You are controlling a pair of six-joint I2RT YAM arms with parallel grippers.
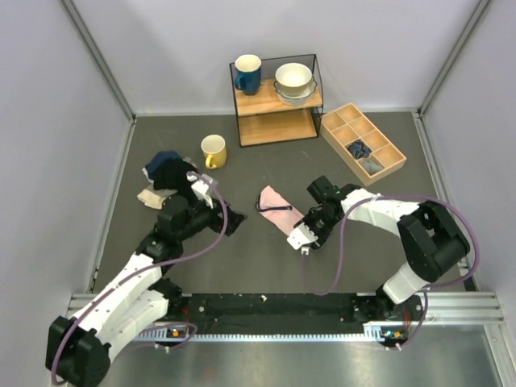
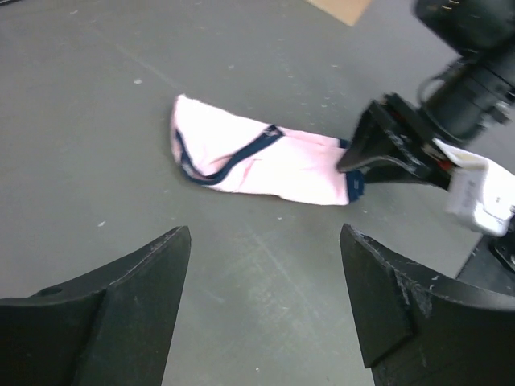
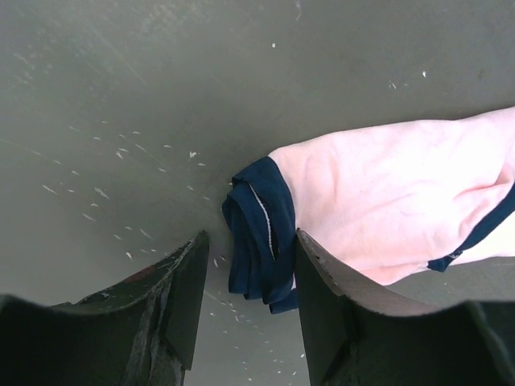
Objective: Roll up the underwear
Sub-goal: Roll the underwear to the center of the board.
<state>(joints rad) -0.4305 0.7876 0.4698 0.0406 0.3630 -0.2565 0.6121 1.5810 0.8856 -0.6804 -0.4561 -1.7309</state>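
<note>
The underwear (image 1: 276,208) is light pink with navy edging and lies folded into a long strip on the dark table. In the left wrist view (image 2: 257,161) it lies ahead of my left gripper (image 2: 265,273), which is open and empty. My right gripper (image 1: 301,230) is at the strip's near right end. In the right wrist view its open gripper (image 3: 250,236) straddles the bunched navy waistband (image 3: 259,241), with a gap on the left side. The right gripper also shows in the left wrist view (image 2: 366,153), touching the fabric's end.
A yellow mug (image 1: 214,151), a pile of black garments (image 1: 168,169) and a small beige cloth (image 1: 150,197) lie at the left. A wire shelf (image 1: 276,121) holds a blue mug (image 1: 247,74) and bowls (image 1: 294,81). A wooden divided tray (image 1: 363,143) sits at the back right.
</note>
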